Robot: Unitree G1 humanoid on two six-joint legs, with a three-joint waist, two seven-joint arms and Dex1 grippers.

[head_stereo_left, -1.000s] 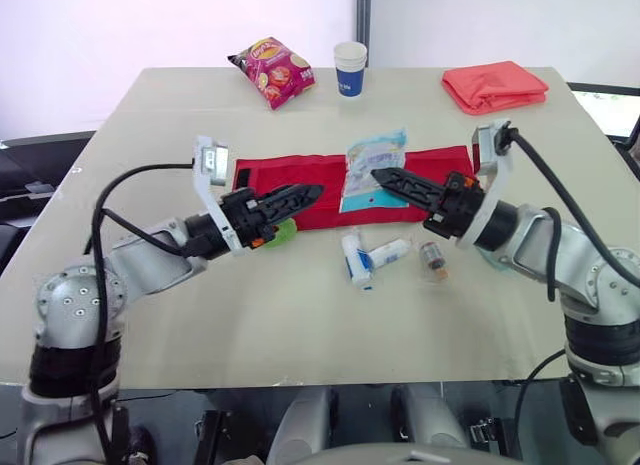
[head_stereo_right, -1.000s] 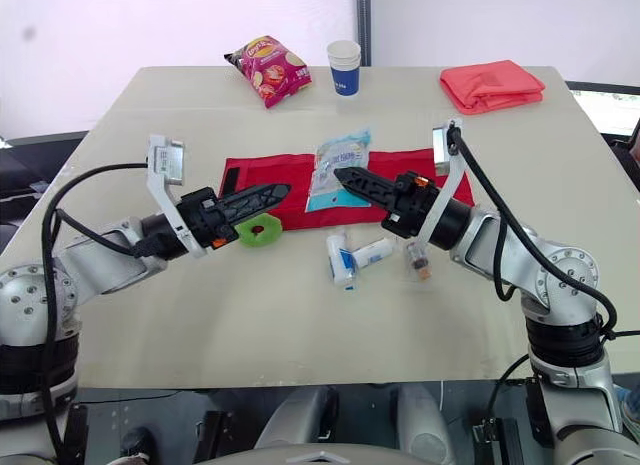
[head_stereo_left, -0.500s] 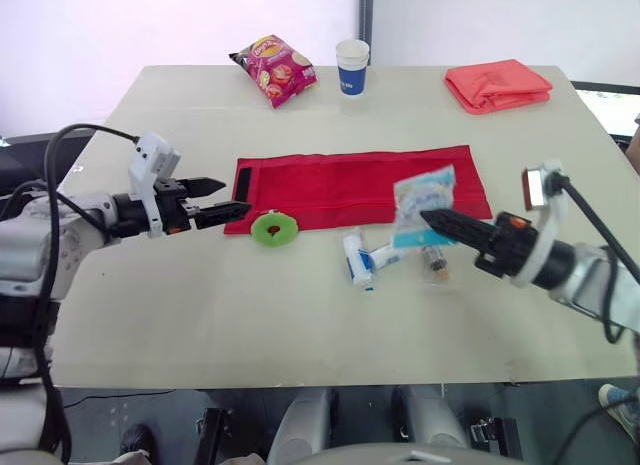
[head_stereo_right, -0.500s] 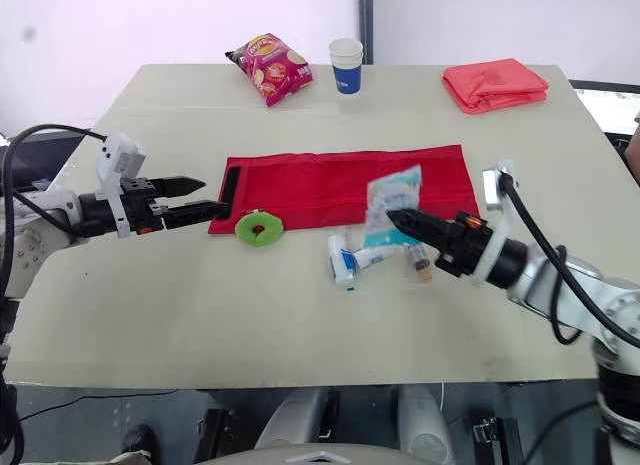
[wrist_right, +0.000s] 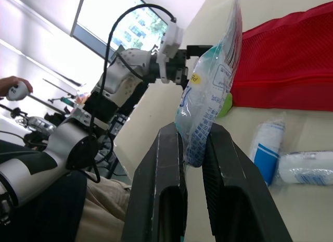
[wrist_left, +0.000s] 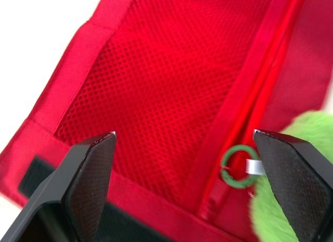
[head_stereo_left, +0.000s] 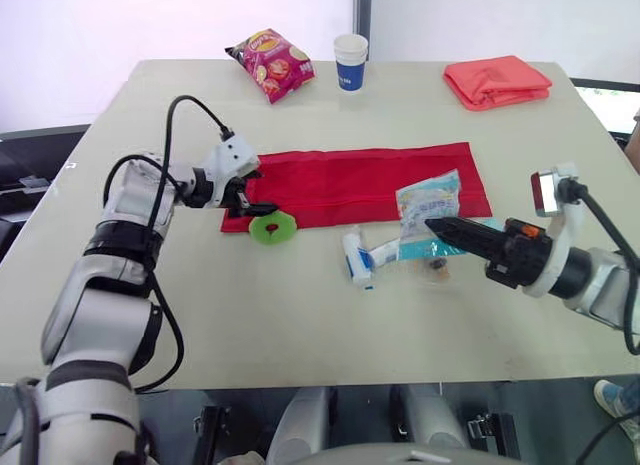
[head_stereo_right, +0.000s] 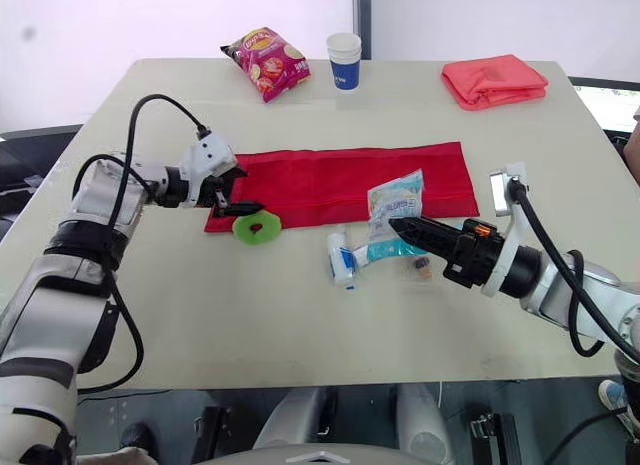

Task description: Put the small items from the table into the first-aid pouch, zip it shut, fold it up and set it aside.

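Red pouch (head_stereo_left: 340, 180): lay unfolded and flat across the middle of the table, nothing in it yet as far as I could see.
Plastic packet (head_stereo_left: 428, 207): a second before, it had been held above the pouch; now it hung clear of the cloth, upright, over the small items near the front of the table.
Right gripper (wrist_right: 192, 131): its fingers were clamped on the packet's lower edge. The arm reached in low from the right, nearly level, much as it had half a second earlier.
Left gripper (wrist_left: 183, 134): it had swung back in from well off to the left and sat at the pouch's left end, elbow bent, jaws wide apart over the mesh corner, holding nothing.
Green ring (head_stereo_left: 270, 227): lay at the front edge of that same end, touching the pouch.
Zip pull (wrist_left: 237, 166): a little green loop lay between the spread fingers, close to one of them.
Meaning: by my reckoning, the left side was getting set to work the zip or steady the opening so the packet could go in. Packing had barely begun.
Waiting: a white tube (head_stereo_left: 356, 260), a white roll (head_stereo_left: 390, 252) and a small vial (head_stereo_left: 436, 272) lay just in front of the pouch.
Far edge: a chip bag (head_stereo_left: 270, 65), a paper cup (head_stereo_left: 351, 60) and a folded pink cloth (head_stereo_left: 497, 82), well apart from the work.
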